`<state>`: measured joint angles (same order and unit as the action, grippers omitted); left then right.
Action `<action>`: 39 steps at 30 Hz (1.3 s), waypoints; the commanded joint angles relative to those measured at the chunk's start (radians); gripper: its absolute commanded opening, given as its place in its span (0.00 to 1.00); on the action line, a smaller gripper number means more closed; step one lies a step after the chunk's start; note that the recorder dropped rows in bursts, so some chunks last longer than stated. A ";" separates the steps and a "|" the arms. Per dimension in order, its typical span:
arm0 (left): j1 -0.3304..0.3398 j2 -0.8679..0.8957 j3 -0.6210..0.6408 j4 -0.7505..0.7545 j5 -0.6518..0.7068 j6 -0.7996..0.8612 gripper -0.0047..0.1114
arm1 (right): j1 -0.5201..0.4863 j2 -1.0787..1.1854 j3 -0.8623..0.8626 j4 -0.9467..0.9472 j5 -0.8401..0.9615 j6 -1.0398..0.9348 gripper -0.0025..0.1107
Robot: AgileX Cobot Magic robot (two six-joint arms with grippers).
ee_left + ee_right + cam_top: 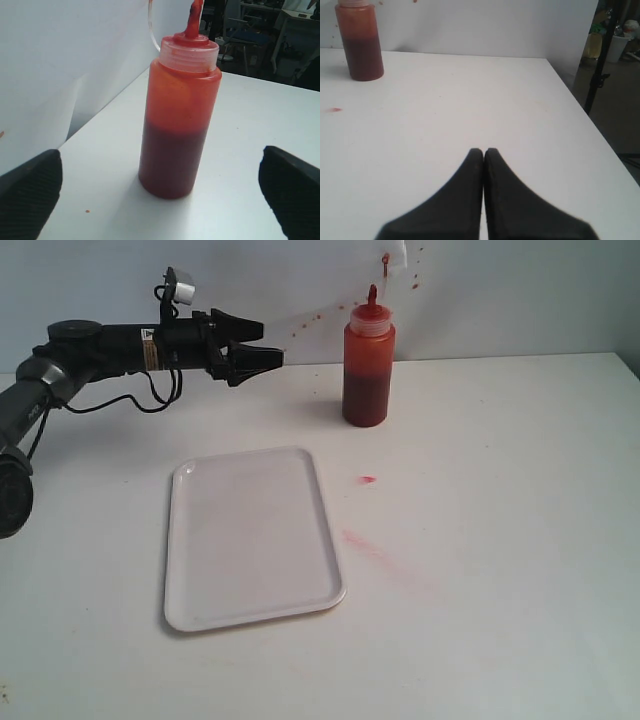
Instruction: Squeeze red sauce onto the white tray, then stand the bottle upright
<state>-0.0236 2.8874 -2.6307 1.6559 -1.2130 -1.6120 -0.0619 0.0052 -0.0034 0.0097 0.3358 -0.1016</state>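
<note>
The bottle (pixel 368 365) stands upright on the table (pixel 500 590) by the back wall, capped, with dark red sauce (pixel 365 400) filling its lower half; the white tray (pixel 250 540) lies flat, well apart from it; the left end effector (pixel 270 348) hangs near the bottle, fingers spread wide; the right end effector (pixel 483 152) is pressed together, holding nothing.

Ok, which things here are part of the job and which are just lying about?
Job: bottle, upright; white tray, bare; left gripper, open, facing the bottle.
Lying about: pink smear and red spot on the table; red splatter on the wall.
</note>
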 commanded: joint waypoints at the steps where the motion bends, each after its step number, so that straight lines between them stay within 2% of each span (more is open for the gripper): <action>1: 0.002 -0.015 -0.004 -0.017 -0.008 -0.012 0.94 | 0.003 -0.005 0.003 -0.010 -0.027 -0.004 0.02; 4: 0.002 -0.015 -0.004 -0.017 -0.008 -0.012 0.94 | 0.003 -0.005 0.003 -0.010 -0.132 -0.024 0.02; 8: 0.002 -0.015 -0.004 -0.017 0.008 -0.012 0.94 | 0.003 -0.005 0.003 0.022 -0.504 -0.001 0.02; 10: 0.002 -0.015 -0.004 -0.017 0.008 -0.012 0.94 | 0.003 -0.005 0.003 0.036 -0.648 0.122 0.02; 14: 0.002 -0.015 -0.004 -0.017 0.011 -0.013 0.94 | 0.003 -0.004 0.003 -0.096 -0.713 0.257 0.02; 17: 0.002 -0.015 -0.004 -0.035 0.021 -0.013 0.94 | 0.003 0.096 0.003 -0.212 -0.834 0.327 0.02; 19: 0.002 -0.015 -0.004 -0.056 0.025 -0.013 0.94 | 0.003 0.214 -0.004 -0.321 -0.907 0.373 0.02; 23: 0.002 -0.015 -0.004 -0.079 0.025 -0.011 0.94 | 0.003 0.528 -0.151 -0.563 -0.951 0.528 0.02; 27: 0.002 -0.015 -0.004 -0.084 0.025 -0.011 0.94 | 0.003 0.874 -0.309 -0.600 -1.042 0.611 0.02; 30: 0.002 -0.015 -0.004 -0.084 0.025 -0.011 0.94 | 0.003 1.162 -0.434 -0.600 -1.181 0.611 0.02; 33: 0.002 -0.015 -0.004 -0.068 0.025 -0.011 0.94 | 0.003 1.583 -0.681 -0.621 -1.266 0.598 0.03; 34: 0.002 -0.015 -0.004 -0.060 0.025 -0.011 0.94 | 0.003 1.665 -0.743 -0.645 -1.266 0.598 0.06; 36: 0.002 -0.013 -0.004 -0.052 0.025 -0.007 0.94 | 0.004 1.876 -0.930 -0.730 -1.266 0.646 0.27; 38: 0.002 -0.009 -0.004 -0.048 0.036 -0.002 0.94 | 0.028 2.111 -1.179 -0.858 -1.262 0.737 0.74; 39: 0.002 -0.009 -0.004 -0.046 0.046 -0.002 0.94 | 0.043 2.171 -1.257 -0.895 -1.242 0.753 0.81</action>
<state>-0.0236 2.8859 -2.6307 1.6051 -1.1883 -1.6201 -0.0472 2.0489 -1.1125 -0.7864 -0.9117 0.6050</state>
